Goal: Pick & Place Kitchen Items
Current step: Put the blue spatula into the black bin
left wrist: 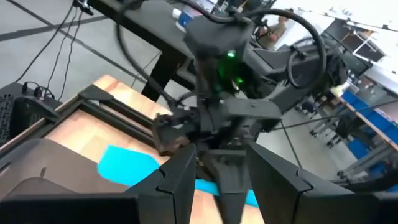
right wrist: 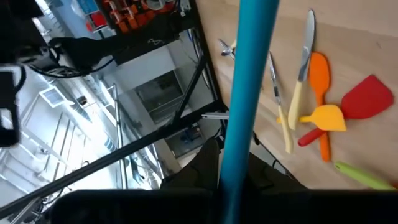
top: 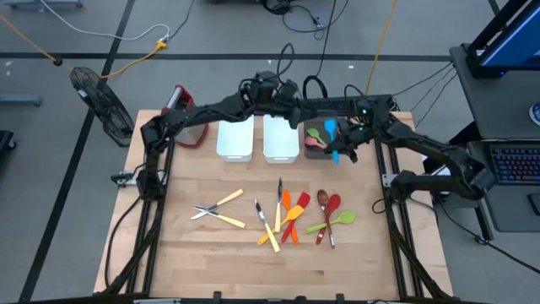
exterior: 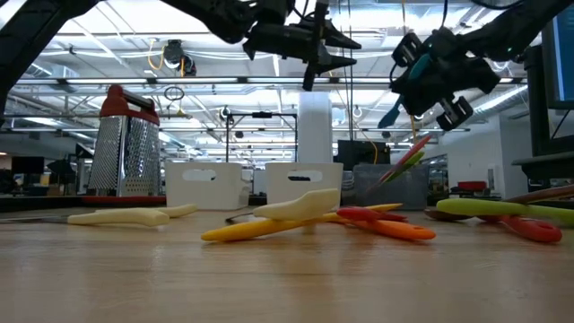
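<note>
My right gripper [top: 341,142] is shut on a blue spatula [top: 331,130], held in the air over a dark bin [top: 314,149] at the far right. That bin holds green and pink utensils [top: 315,135], their handles leaning on its rim [exterior: 405,165]. My left gripper [top: 295,108] hovers part open and empty over the back of the dark bin, pointing at the right gripper. Yellow-handled metal pieces [top: 216,211], orange and red spatulas [top: 292,214], and green and red spoons [top: 331,218] lie flat on the table. My right gripper pinches the blue spatula's handle [right wrist: 239,130] between its two fingers. The handle runs on ahead past the fingertips. The spatula is lifted clear, tilted, its lower end [exterior: 393,113] hanging below the gripper and above the dark bin.
A red-topped metal box grater [top: 180,118] stands at the far left beside two white bins [top: 234,140]. The two arms are close together above the bins. Bare tabletop lies at the near edge [top: 270,270] and on the left [top: 181,186].
</note>
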{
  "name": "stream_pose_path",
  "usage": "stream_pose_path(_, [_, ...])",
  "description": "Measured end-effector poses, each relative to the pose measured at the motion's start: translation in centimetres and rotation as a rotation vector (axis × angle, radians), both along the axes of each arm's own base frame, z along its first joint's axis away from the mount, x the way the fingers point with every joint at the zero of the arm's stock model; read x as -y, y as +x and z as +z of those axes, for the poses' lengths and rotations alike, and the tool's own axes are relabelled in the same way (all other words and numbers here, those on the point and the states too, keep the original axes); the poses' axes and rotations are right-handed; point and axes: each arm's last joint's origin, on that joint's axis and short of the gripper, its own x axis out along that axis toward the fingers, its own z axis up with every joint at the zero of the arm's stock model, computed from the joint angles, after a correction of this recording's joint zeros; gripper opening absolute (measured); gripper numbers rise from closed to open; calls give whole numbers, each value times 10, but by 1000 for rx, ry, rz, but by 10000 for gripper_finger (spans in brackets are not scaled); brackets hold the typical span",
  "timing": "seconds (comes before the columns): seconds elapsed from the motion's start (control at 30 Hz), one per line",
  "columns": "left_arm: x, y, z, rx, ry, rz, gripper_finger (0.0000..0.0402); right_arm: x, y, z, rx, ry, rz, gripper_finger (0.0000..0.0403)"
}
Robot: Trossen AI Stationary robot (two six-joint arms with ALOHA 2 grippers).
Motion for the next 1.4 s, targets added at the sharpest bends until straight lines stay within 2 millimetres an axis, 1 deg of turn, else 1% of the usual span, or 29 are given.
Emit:
stream_pose_path(0.13, [3,1,0,3,31,-12,147,5,4,-9,-23,27,-1,11])
stream_pose_path(0.33, [2,1,0,4,45,-12,147,11,9,-22,-71,94,-7,11])
stream_pose_path(0.5, [2,1,0,5,64,-13,147,17,4,-26,-97,138,-43,11])
stream_pose_path(0.8, [-2,-1,0,9,132,-13,147,26,-5,-27,-127,233,-120,11])
stream_pose_path(0.93, [-6,-2,1,15,153,-7,147,28,-3,-33,-151,270,-124,11])
stream_pose_path(1.07, [-11,-5,1,18,157,5,147,33,0,-44,-180,306,-126,12])
stream_pose_path(1.23, [-17,-7,1,16,157,19,147,40,-2,-55,-205,344,-148,12])
stream_pose_path(1.4, [-18,-8,1,16,158,21,147,45,-7,-57,-202,354,-175,14])
